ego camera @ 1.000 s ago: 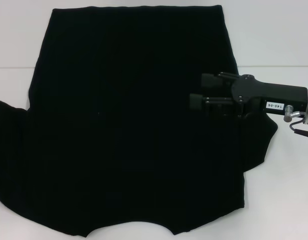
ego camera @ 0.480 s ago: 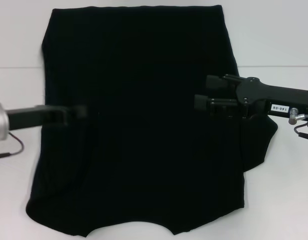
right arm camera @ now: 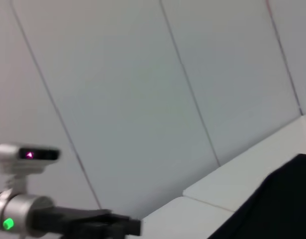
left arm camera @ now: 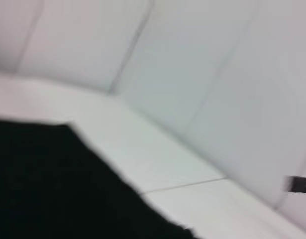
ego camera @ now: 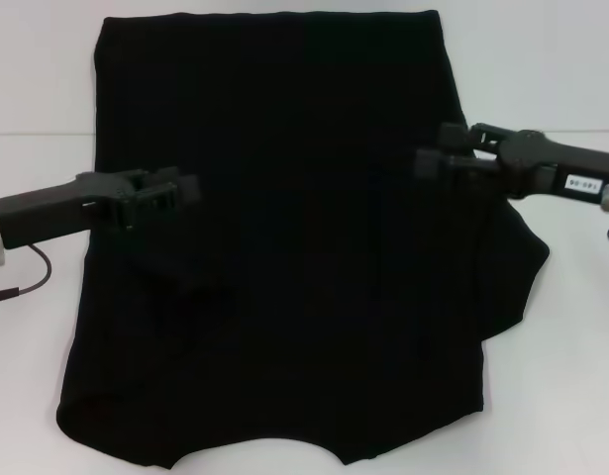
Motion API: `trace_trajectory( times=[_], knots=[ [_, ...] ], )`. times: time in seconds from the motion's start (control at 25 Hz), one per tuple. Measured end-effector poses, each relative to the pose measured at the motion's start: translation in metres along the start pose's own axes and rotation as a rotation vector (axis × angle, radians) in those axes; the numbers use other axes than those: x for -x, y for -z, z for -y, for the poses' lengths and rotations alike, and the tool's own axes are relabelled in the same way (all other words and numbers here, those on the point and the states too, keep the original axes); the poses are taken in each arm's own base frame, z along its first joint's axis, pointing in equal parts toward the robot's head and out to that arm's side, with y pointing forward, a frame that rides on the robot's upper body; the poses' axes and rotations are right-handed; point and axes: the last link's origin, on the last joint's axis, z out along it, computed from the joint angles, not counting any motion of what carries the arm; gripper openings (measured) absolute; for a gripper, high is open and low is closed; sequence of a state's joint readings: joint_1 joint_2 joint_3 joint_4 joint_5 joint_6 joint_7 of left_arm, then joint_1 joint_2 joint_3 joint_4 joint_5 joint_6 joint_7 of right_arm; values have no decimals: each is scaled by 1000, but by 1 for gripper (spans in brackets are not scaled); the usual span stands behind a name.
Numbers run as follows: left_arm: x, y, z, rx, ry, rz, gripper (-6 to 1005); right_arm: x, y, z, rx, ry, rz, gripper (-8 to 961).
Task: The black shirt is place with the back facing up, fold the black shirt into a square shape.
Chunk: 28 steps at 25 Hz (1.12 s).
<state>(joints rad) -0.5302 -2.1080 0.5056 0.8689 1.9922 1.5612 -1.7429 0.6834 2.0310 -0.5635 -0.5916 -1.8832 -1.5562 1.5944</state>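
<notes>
Lying spread across the middle of the head view on the white table (ego camera: 561, 396), the black shirt (ego camera: 304, 148), plain side up, left gripper (ego camera: 185, 193) at centre left over a bunched fold, right gripper (ego camera: 433, 158) at centre right, both claws empty.

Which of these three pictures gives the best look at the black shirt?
The head view: it shows almost the whole black shirt spread on the white table, with the left gripper and right gripper above its sides. The left wrist view catches only one dark edge, the right wrist view only a corner.
</notes>
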Motion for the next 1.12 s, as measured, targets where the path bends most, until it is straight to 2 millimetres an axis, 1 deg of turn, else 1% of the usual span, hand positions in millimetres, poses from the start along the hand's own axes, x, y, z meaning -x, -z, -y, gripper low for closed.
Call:
trace_trajectory(
  times=[0.04,0.24,0.4,0.52,0.56,0.6,0.8,0.96,1.12],
  knots=[
    [1,-1,-4,29,-32,-2,367,2,2,3,-13,-27,0,945],
    [9,-9,-10,86,-122,7,462,7,20,22,-122,-223,-19,945],
    [14,-13,-14,118,-193,8,537,-1,36,38,-232,-396,-76,944],
    [16,-15,-19,156,-228,12,594,-10,48,44,-297,-506,-148,944],
    [22,-20,-30,228,-292,23,641,-12,51,45,-315,-539,-169,944],
    [26,-25,-35,260,-325,39,688,-15,55,47,-336,-573,-196,944],
    [42,-44,-50,336,-433,112,936,-26,69,50,-406,-680,-278,944],
    [45,-46,-53,358,-467,121,937,-36,74,50,-447,-733,-337,945],
    [48,-46,-54,364,-476,131,937,-45,71,52,-477,-757,-386,945]
  ],
)
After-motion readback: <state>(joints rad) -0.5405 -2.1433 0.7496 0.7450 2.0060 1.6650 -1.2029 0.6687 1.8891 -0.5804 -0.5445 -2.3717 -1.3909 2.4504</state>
